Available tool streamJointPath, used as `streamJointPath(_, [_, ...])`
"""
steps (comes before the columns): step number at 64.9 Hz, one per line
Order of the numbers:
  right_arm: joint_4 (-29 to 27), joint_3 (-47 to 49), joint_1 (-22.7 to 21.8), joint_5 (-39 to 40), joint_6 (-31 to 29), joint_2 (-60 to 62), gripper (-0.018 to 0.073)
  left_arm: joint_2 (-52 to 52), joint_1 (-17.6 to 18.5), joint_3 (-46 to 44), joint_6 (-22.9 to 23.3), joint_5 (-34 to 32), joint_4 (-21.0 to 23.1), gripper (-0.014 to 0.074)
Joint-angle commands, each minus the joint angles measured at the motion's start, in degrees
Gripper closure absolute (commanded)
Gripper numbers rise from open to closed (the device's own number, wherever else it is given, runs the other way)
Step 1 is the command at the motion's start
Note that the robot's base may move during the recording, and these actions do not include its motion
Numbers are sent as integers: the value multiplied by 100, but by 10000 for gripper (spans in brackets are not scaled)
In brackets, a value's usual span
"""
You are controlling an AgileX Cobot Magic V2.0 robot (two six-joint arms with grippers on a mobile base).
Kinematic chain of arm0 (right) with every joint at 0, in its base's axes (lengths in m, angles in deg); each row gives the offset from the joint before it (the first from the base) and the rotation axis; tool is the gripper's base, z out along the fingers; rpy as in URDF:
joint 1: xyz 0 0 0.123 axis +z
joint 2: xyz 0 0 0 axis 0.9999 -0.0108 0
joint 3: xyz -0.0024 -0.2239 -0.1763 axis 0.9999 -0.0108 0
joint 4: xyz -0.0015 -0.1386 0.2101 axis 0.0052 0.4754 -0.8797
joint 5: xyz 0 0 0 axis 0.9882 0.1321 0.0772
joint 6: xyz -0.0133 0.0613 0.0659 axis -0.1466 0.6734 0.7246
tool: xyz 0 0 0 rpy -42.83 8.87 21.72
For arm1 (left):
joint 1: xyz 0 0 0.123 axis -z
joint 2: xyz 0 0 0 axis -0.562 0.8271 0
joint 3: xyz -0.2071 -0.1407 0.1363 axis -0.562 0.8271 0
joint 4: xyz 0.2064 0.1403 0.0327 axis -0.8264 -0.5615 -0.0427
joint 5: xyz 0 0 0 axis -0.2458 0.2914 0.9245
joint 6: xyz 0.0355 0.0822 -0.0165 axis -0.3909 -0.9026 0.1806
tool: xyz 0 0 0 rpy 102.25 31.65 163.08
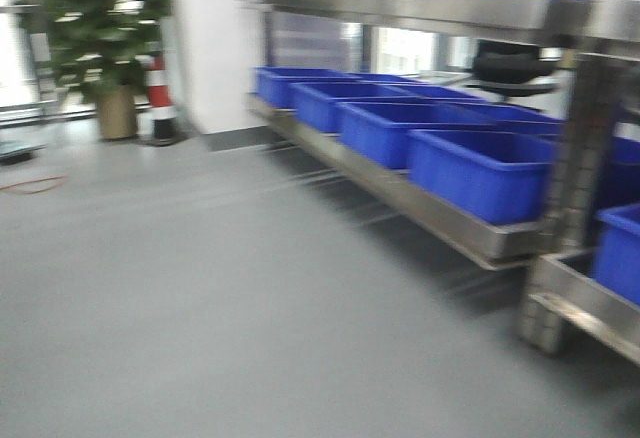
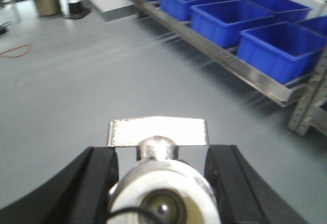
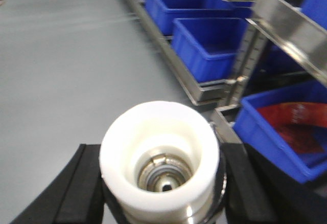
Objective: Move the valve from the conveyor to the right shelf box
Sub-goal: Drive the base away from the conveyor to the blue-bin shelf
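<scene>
My left gripper (image 2: 162,153) is shut on a silvery valve (image 2: 162,196). Its white cap faces the camera, and its flat metal handle (image 2: 157,131) sticks out ahead over the grey floor. In the right wrist view, my right gripper (image 3: 161,151) is shut on a second valve (image 3: 159,150), white cap end up, with a black finger on each side. The right shelf (image 1: 452,220) is a stainless-steel rack holding a row of blue boxes (image 1: 480,170). It shows again in both wrist views as shelf (image 2: 244,70) and shelf (image 3: 287,20). The conveyor is out of view.
A blue box (image 3: 283,132) with something red inside sits low at the right of my right gripper, beside a steel upright (image 3: 244,63). A potted plant (image 1: 105,28) and a striped cone (image 1: 160,98) stand far left. Grey floor (image 1: 200,288) lies ahead.
</scene>
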Motion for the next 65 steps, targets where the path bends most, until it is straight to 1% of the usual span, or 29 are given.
streamJointPath(1, [56,93,5,444,-23,48,713,-53,24,-31,29,-336,12,708])
streamJointPath(65, [56,93,5,444,-23,48,713,-53,24,-31,29,-336,12,708])
